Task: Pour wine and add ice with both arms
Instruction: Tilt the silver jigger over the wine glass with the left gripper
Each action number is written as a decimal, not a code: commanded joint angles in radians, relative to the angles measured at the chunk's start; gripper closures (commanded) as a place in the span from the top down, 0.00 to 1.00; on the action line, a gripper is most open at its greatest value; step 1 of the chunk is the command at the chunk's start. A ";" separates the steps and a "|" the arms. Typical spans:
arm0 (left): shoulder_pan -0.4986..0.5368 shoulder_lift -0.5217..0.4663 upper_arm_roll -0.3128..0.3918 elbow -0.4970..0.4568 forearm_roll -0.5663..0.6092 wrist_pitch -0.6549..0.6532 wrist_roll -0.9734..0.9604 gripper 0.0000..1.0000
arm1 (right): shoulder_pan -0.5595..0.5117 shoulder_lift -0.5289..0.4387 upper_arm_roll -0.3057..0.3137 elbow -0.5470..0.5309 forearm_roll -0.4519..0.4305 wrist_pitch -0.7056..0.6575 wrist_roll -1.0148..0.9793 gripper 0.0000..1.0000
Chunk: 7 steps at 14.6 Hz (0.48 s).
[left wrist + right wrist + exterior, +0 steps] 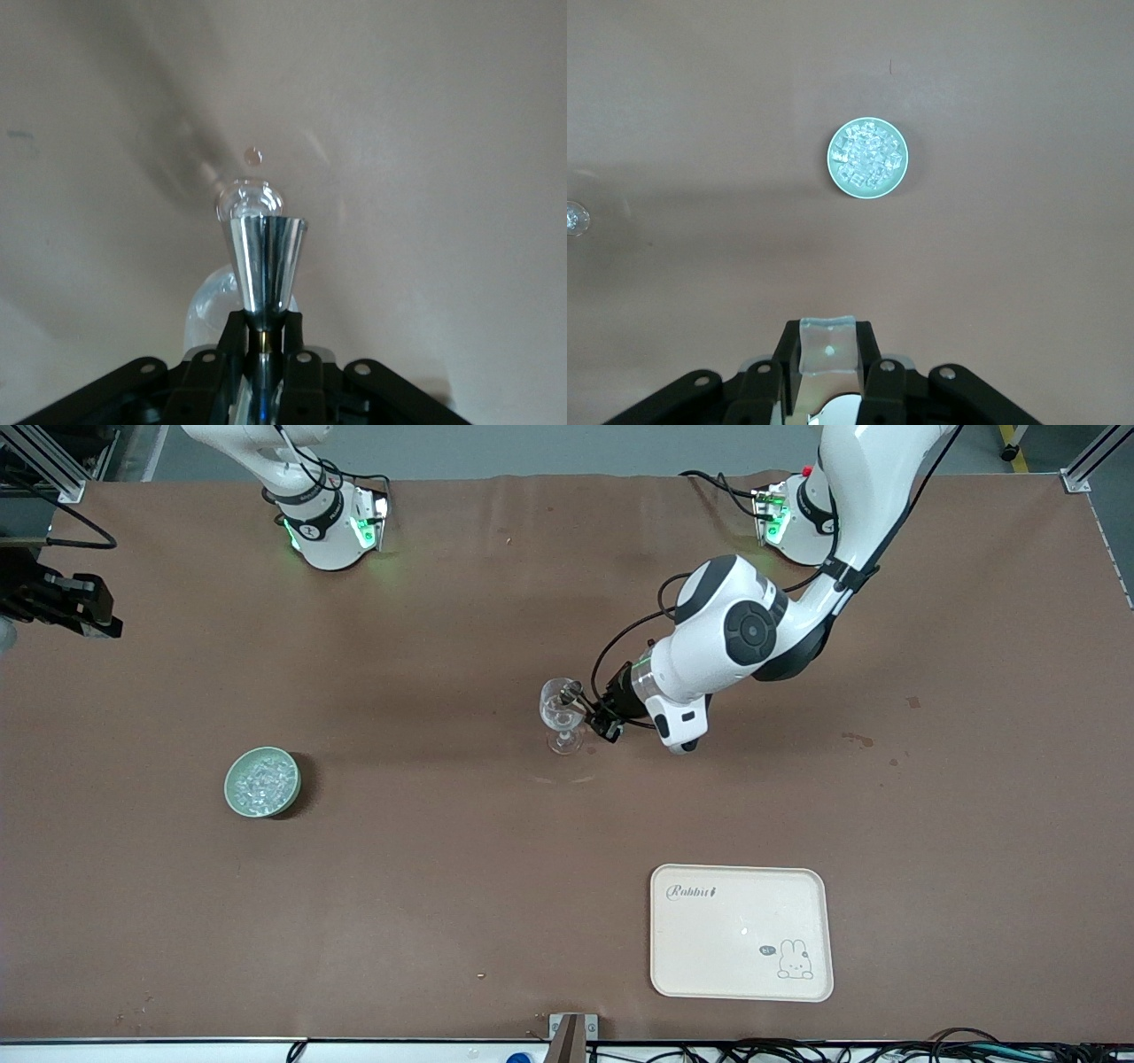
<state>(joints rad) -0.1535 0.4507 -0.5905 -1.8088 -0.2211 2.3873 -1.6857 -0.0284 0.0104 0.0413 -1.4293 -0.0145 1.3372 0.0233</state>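
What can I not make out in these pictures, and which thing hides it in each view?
- Front view: the left edge cuts off part of the right arm, but its hand is in view.
- Right wrist view: the right hand grips a pale clear piece; the hand hides its lower part, so I cannot name it.
- Left wrist view: the metal cone in the left hand covers the glass; any liquid inside is unseen.
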 commanded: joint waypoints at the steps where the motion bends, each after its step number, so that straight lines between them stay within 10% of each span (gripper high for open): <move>1: -0.017 0.000 -0.006 0.014 0.121 0.004 -0.081 0.00 | 0.010 -0.007 -0.011 -0.013 0.007 -0.004 0.004 0.00; 7: -0.034 -0.007 -0.006 0.014 0.267 -0.037 -0.106 0.00 | 0.012 -0.007 -0.011 -0.014 0.007 -0.009 0.003 0.00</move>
<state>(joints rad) -0.1854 0.4507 -0.5956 -1.8072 0.0031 2.3826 -1.7749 -0.0283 0.0108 0.0411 -1.4341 -0.0145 1.3356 0.0233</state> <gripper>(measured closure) 0.793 0.714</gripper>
